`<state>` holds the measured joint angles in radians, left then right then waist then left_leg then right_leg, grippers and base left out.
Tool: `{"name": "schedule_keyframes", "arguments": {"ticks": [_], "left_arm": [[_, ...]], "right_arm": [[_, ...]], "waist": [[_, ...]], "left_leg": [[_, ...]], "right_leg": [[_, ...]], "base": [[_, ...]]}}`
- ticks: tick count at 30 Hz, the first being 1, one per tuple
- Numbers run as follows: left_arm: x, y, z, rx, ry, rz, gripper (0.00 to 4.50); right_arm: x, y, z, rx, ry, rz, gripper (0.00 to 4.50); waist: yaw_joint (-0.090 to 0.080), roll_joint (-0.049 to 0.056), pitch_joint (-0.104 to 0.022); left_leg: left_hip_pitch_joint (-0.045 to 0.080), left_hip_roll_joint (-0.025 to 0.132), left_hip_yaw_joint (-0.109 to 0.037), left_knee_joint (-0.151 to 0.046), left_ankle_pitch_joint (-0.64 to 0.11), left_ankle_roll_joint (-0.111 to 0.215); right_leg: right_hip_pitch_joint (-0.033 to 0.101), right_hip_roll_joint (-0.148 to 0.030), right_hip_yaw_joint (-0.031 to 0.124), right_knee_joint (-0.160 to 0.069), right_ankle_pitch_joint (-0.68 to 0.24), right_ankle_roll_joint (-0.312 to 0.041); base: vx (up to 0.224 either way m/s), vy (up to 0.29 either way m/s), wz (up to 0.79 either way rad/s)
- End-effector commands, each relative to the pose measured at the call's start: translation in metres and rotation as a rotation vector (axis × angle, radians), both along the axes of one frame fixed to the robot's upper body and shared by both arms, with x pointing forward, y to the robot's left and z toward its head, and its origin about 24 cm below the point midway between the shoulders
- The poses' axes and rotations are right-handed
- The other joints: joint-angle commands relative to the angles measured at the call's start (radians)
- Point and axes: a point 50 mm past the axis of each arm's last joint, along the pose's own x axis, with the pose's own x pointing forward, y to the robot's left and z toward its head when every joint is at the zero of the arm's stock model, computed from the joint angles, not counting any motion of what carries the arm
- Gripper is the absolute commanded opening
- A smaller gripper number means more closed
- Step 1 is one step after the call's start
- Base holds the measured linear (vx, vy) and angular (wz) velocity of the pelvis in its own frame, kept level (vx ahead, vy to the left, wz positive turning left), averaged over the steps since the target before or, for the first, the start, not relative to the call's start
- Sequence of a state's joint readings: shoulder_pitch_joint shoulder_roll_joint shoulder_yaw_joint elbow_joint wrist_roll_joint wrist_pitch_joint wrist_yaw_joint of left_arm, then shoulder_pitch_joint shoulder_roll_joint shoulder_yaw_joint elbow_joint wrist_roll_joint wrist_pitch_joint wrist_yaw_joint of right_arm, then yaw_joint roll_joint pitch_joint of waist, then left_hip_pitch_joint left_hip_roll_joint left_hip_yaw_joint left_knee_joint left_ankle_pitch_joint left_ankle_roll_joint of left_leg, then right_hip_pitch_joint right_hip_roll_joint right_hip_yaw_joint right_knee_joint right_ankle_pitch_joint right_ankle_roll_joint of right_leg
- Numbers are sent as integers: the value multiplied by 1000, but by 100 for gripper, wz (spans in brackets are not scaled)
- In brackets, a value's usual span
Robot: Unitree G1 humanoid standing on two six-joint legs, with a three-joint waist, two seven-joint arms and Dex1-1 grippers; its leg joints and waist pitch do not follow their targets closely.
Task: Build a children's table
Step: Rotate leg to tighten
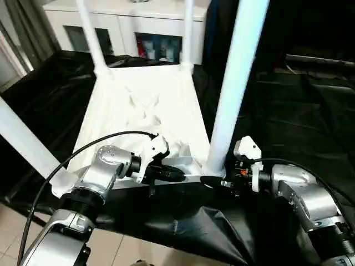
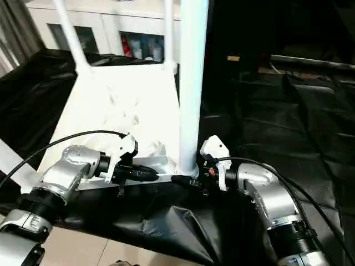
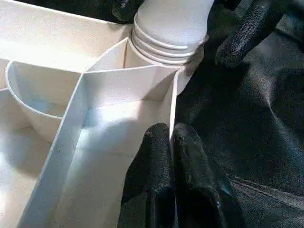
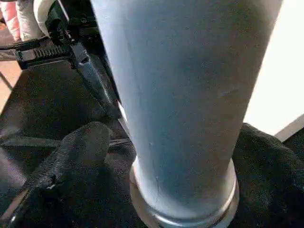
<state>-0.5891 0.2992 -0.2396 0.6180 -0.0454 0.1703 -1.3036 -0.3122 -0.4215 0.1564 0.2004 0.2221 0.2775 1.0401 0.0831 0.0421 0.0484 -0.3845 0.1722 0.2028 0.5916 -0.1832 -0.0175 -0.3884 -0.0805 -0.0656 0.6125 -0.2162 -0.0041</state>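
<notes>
Four legs seated; left end effector (image 1: 180, 175) clenched, pinning tabletop rim (image 3: 172, 102) at 6 o'clock; right end effector (image 2: 186, 180) released around near leg (image 1: 236, 83).

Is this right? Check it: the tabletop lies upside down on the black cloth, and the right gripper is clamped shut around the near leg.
Not quite. The right gripper stands open around the near leg, as the right wrist view shows. The tabletop does lie upside down on the black cloth.

the children's table (image 1: 141, 111) lies upside down on the draped table (image 1: 288, 111), cabinet (image 1: 133, 27) behind.
</notes>
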Motion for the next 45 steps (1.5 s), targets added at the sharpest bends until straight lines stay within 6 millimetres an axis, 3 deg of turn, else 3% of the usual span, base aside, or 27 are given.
{"name": "schedule_keyframes", "arguments": {"ticks": [1, 7, 22, 28, 32, 34, 35, 36, 37, 38, 39, 42, 43, 45], "left_arm": [[-3, -2, -1, -68, 24, 13, 0], [-3, -2, -1, -60, 25, 14, 0], [-2, -2, -2, -55, 15, 29, 0], [5, -7, -8, -12, -15, 119, 0], [17, -31, -13, 47, -58, 244, 0], [21, -44, -12, 55, -71, 290, 0], [25, -54, -11, 62, -77, 333, 0], [25, -54, -11, 62, -77, 333, 0], [25, -54, -11, 62, -77, 333, 0], [30, -67, -9, 74, -96, 403, 0], [31, -71, -8, 76, -102, 417, 0], [37, -87, 0, 73, -143, 472, 0], [37, -89, 0, 71, -144, 474, 0], [37, -89, 1, 68, -149, 459, 0]], "right_arm": [[-1, 3, 0, 4, -5, 14, 419], [-1, 6, -4, -11, 0, 16, 381], [-2, 5, -9, -36, -6, 6, 265], [1, 4, -18, -33, -16, -140, 243], [5, 17, -31, -25, 7, -351, 241], [7, 25, -34, -14, 17, -423, 230], [9, 32, -35, -10, 21, -486, 230], [9, 32, -35, -10, 21, -486, 213], [9, 32, -35, -10, 21, -486, 213], [15, 39, -37, -7, 27, -600, 209], [16, 41, -37, -5, 33, -631, 205], [26, 53, -33, 23, 35, -741, 205], [27, 56, -32, 31, 29, -753, 205], [29, 58, -28, 55, 20, -748, 205]], "waist": [[4, -22, -63], [4, -21, -66], [7, -20, -68], [1, -21, -64], [-4, -20, -51], [-8, -21, -42], [-14, -15, -40], [-19, -18, -40], [-19, -18, -40], [-19, -20, -42], [-21, -11, -43], [-24, -19, -43], [-27, -11, -43], [-28, -14, -51]], "left_leg": [[18, 68, -30, -60, -109, 92], [17, 67, -30, -56, -83, 103], [17, 66, -30, -53, -83, 105], [18, 64, -31, -56, -116, 87], [31, 63, -33, -67, -213, 31], [42, 63, -40, -77, -311, -13], [48, 64, -41, -80, -346, -28], [53, 61, -46, -82, -377, -43], [53, 61, -46, -82, -377, -43], [53, 63, -48, -84, -381, -45], [56, 62, -47, -84, -383, -50], [59, 58, -50, -85, -416, -57], [53, 57, -51, -89, -414, -52], [42, 58, -51, -91, -360, -31]], "right_leg": [[45, -82, 50, -61, -47, -268], [45, -80, 49, -56, -6, -273], [47, -81, 49, -54, -1, -275], [44, -80, 49, -62, -60, -267], [38, -82, 50, -86, -239, -230], [36, -86, 50, -104, -414, -181], [30, -85, 53, -111, -445, -168], [30, -86, 51, -115, -479, -157], [30, -86, 51, -115, -479, -157], [29, -86, 54, -116, -468, -146], [24, -85, 56, -115, -453, -151], [24, -85, 52, -119, -448, -150], [27, -85, 52, -119, -424, -148], [37, -86, 53, -108, -326, -158]], "base": [[0, 0, 0], [0, 0, 0], [0, 0, 0], [0, 0, 0], [0, 0, 0], [0, 0, 0], [0, 0, 0], [0, 0, 0], [0, 0, 0], [0, 0, 0], [0, 0, 0], [0, 0, 0], [0, 0, 0], [0, 0, 0]]}}
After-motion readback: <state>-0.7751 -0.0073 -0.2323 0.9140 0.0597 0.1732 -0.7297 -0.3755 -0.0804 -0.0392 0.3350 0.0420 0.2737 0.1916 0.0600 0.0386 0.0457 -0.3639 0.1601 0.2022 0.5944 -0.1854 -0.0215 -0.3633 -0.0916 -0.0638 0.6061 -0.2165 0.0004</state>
